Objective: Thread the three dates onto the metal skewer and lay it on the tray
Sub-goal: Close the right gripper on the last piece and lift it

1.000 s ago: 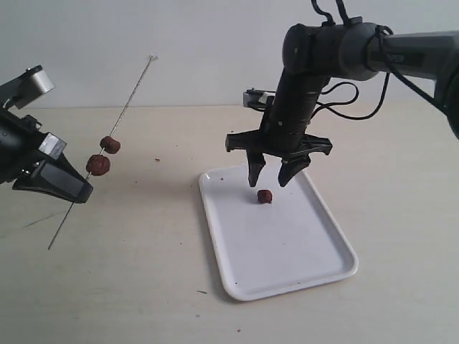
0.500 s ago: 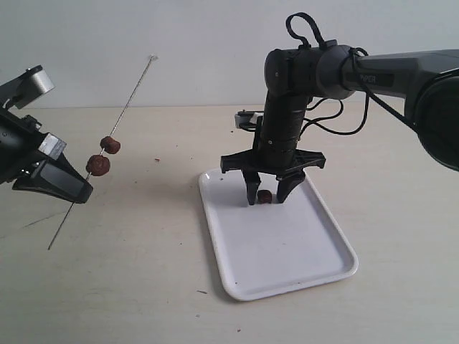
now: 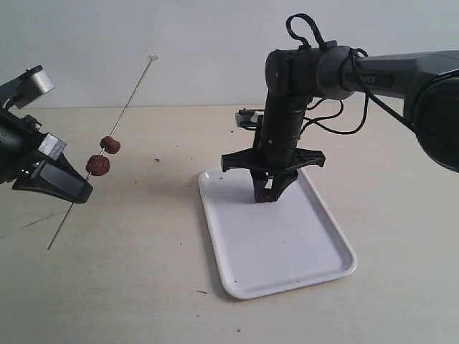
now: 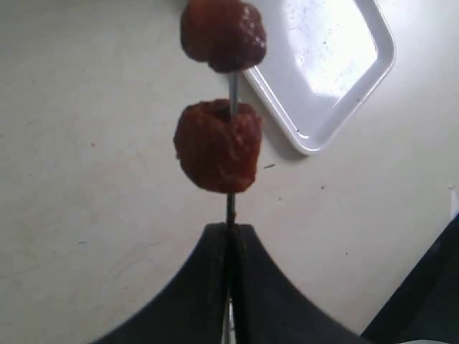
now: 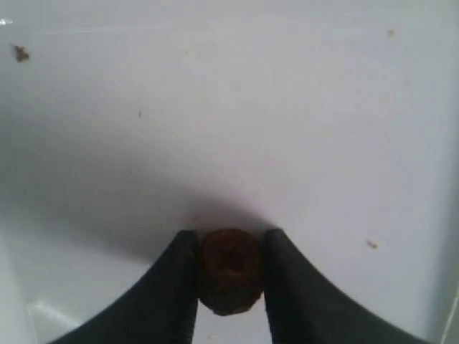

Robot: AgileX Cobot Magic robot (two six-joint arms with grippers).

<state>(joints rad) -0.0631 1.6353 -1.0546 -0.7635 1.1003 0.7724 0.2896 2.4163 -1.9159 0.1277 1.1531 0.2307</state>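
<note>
My left gripper (image 3: 63, 188) is shut on the metal skewer (image 3: 129, 107), which slants up and away over the table at the left. Two dates (image 3: 98, 165) (image 3: 110, 145) are threaded on it just above the grip; in the left wrist view they are the near date (image 4: 217, 145) and the far date (image 4: 223, 33) on the skewer (image 4: 232, 208). The third date (image 5: 229, 270) lies on the white tray (image 3: 287, 251) at its far end, and my right gripper (image 3: 267, 195) is shut on it, a finger pressing each side.
The tray (image 4: 337, 79) lies lengthwise in the middle-right of the beige table. Small dark crumbs (image 3: 157, 159) dot the table and the tray floor (image 5: 19, 53). A black cable loops off the right arm (image 3: 337, 107).
My right gripper has come down onto the tray's far end and its fingers have closed in on the date lying there. The left arm and the skewer have not moved.
</note>
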